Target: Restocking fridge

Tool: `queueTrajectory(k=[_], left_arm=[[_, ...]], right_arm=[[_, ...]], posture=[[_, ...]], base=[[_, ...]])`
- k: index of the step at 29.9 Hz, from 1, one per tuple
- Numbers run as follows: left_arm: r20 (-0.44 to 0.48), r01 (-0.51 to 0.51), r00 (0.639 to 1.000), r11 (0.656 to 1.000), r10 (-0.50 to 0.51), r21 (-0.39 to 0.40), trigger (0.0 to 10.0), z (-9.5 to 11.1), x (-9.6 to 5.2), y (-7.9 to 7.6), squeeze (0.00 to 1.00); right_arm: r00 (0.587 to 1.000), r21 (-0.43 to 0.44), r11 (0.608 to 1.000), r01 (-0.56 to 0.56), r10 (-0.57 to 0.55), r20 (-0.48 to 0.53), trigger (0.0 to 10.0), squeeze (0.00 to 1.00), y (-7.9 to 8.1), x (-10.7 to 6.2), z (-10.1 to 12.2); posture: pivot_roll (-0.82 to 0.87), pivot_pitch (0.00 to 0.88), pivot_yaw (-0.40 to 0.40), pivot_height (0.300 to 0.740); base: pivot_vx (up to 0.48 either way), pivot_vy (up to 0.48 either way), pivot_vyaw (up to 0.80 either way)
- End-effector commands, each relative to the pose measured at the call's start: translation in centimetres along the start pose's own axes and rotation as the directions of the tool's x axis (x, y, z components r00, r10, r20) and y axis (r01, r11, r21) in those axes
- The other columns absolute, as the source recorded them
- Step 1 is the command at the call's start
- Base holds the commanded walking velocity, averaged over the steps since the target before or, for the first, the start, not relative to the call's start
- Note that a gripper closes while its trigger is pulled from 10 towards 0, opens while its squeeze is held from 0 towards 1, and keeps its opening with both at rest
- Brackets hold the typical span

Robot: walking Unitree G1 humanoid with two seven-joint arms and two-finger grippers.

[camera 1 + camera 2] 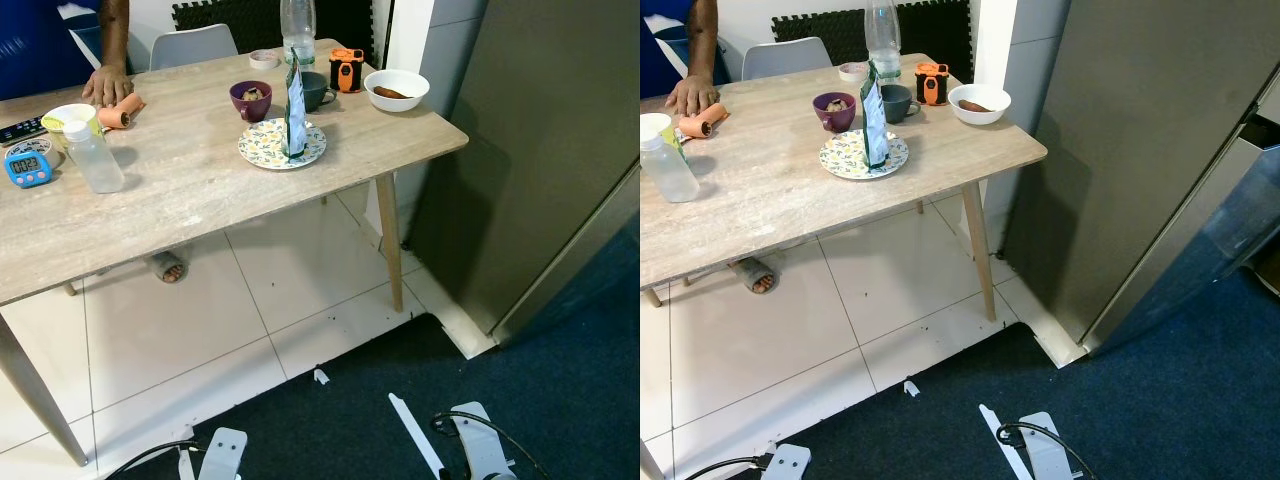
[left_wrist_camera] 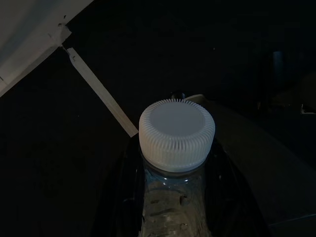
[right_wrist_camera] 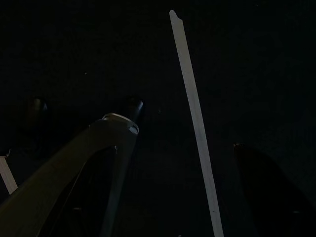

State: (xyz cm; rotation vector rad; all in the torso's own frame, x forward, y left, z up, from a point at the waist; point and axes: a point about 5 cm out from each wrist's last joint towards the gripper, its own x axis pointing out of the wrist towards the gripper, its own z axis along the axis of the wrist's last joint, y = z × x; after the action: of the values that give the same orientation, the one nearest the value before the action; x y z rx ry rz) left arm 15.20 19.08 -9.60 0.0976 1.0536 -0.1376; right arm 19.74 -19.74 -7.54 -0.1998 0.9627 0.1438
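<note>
- The left gripper (image 2: 173, 197) hangs low over the dark blue carpet, its two black fingers (image 2: 123, 192) closed against the sides of a clear plastic bottle with a white ribbed cap (image 2: 177, 134); the bottle points cap-outward from the claw and looks firmly seated.
- The right gripper hangs idle at the robot's side. Its wrist view is very dark: a pale strip (image 3: 195, 123) on the floor and part of the robot's foot can be made out, but whether the fingers are spread or closed cannot be told.
- Ahead and to the right stands the grey fridge (image 1: 1140, 150), its door apparently closed, though the edge at the frame's right side is hard to read.
- The wooden table (image 1: 200, 190) to the left holds more stock: a tall clear bottle (image 1: 297, 30), a green pouch (image 1: 296, 115) upright on a patterned plate (image 1: 262, 148), a purple bowl (image 1: 250, 98), a white bowl (image 1: 397, 88) and a small squat bottle (image 1: 92, 155). A person's hand (image 1: 107, 85) rests at the far edge.
- Judging by this, the step in hand is carrying the gripped bottle to the fridge.
- The next move calls for turning right toward the fridge and freeing the door, probably with the right arm, while keeping the bottle steady in the left.
</note>
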Motion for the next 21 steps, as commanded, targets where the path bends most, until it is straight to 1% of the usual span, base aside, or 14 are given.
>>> queueTrajectory(k=[1,21], left_arm=[[-0.044,0.109,0.993,0.993,-0.111,-0.034,10.0,-1.27,0.17,-3.09,0.00],[-0.047,0.109,0.993,0.993,-0.111,-0.034,10.0,-1.35,0.16,-3.13,0.00]], right_arm=[[1.000,0.008,1.000,-0.003,0.003,-0.012,10.0,0.00,0.06,-0.09,-0.60],[1.000,0.006,1.000,0.001,0.000,-0.013,10.0,0.00,-0.10,-0.13,-0.68]], posture=[[-0.02,0.129,-0.046,0.740],[-0.02,0.126,-0.048,0.740]], base=[[0.000,0.000,0.00],[0.000,0.000,0.00]])
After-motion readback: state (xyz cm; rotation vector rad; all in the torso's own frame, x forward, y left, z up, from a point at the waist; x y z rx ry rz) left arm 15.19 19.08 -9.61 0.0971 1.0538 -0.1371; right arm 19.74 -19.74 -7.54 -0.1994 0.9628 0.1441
